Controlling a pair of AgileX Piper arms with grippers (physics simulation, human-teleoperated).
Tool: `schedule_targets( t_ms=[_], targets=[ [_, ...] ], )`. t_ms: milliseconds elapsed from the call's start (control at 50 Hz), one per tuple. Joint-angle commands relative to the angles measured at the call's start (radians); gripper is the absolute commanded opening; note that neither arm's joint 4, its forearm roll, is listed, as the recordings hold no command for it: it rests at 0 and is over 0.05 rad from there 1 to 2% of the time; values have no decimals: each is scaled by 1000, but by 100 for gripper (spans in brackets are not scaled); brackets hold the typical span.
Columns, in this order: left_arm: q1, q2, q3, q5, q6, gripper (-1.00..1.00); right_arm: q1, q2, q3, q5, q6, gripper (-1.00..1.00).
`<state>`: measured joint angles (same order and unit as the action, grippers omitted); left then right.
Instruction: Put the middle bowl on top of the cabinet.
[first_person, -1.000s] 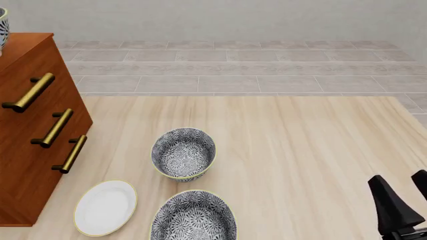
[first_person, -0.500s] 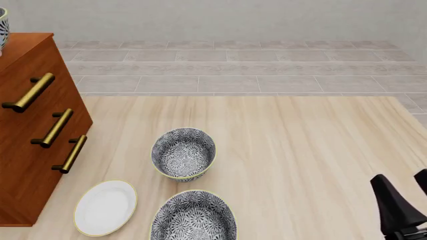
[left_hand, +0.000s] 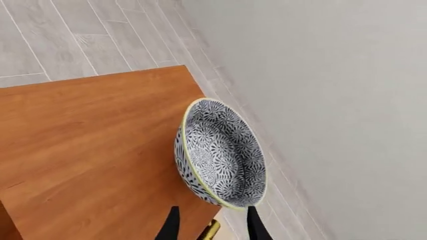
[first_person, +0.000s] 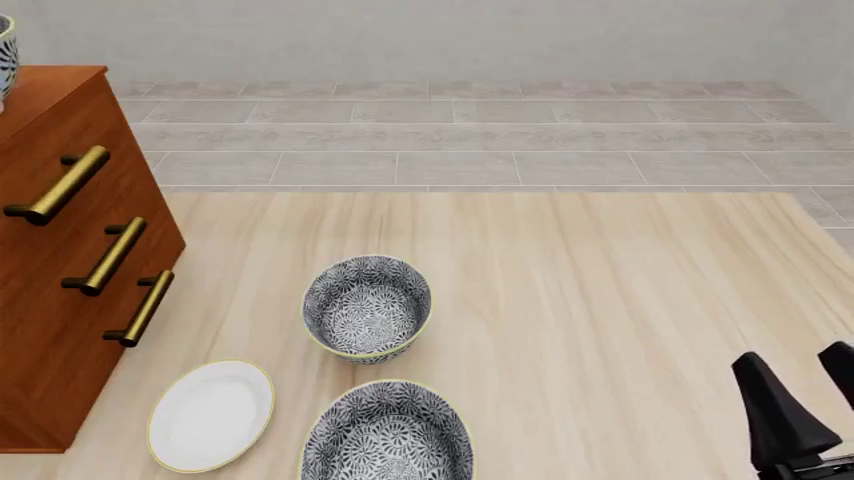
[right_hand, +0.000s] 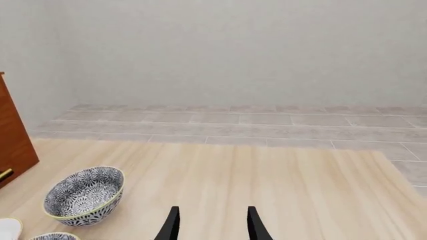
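Observation:
The middle bowl (left_hand: 223, 152), wide and floral with a pale yellow rim, rests on the cabinet's top (left_hand: 87, 145) near its back corner by the wall. In the front view only a sliver of this bowl (first_person: 4, 58) shows above the reddish-brown cabinet (first_person: 60, 330). My left gripper (left_hand: 212, 227) is open, a short way back from the bowl, with nothing between its fingers. The left gripper is outside the front view. Low over the table's near right corner, my right gripper (first_person: 805, 388) is open and empty; the right wrist view shows it (right_hand: 213, 225) the same.
On the table stand a narrower deep floral bowl (first_person: 367, 307), a larger floral bowl (first_person: 387, 435) at the near edge, and a white plate (first_person: 211, 414) beside the cabinet. Three brass handles (first_person: 104, 256) jut from the cabinet front. A tiled floor and wall lie beyond.
My right gripper has shifted very slightly at the near right corner. The bowls, plate and cabinet have not moved.

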<state>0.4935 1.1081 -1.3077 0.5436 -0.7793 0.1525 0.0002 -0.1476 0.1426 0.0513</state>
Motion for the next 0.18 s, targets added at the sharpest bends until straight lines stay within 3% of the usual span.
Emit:
schedule_targets(
  t_ms=[20, 180],
  targets=[
    [-12, -67, 27, -3, -5, 100, -1, 1, 19, -22, -1, 100],
    [-30, -119, 52, -5, -4, 100, -3, 23, 29, -53, 1, 100]
  ],
)
